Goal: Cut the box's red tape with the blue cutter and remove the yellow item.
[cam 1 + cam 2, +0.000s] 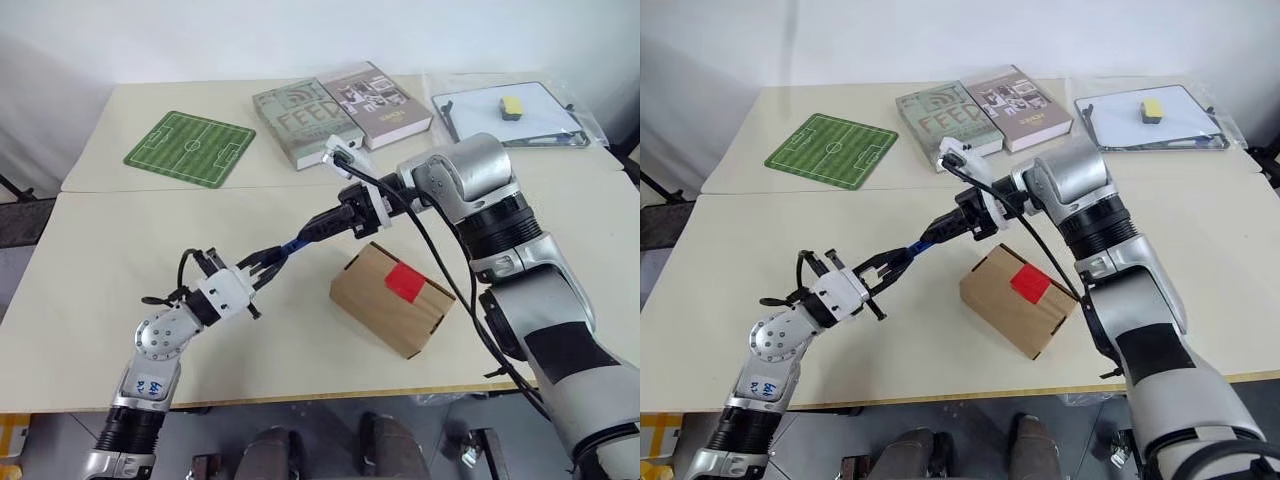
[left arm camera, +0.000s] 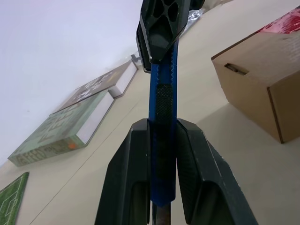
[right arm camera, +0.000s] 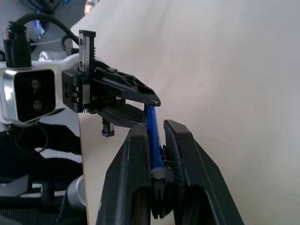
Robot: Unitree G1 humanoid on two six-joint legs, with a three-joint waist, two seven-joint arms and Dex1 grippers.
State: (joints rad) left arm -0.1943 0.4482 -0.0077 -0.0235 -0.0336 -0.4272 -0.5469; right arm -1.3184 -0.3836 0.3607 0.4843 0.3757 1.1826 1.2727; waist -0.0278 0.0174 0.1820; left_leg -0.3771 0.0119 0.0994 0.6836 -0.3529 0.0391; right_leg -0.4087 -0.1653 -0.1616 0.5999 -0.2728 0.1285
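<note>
Above table (image 1: 120, 250), blue cutter (image 1: 297, 241) between end effectors

The green book (image 1: 303, 124) on the table shows large letters "FEED" on its cover. The print on the grey book (image 1: 374, 103) beside it is too small to read.

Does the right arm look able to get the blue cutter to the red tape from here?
Probably yes. The right gripper is shut on the blue cutter, close beside the box, with open table between. But the left gripper also clamps it, and must let go first.
</note>
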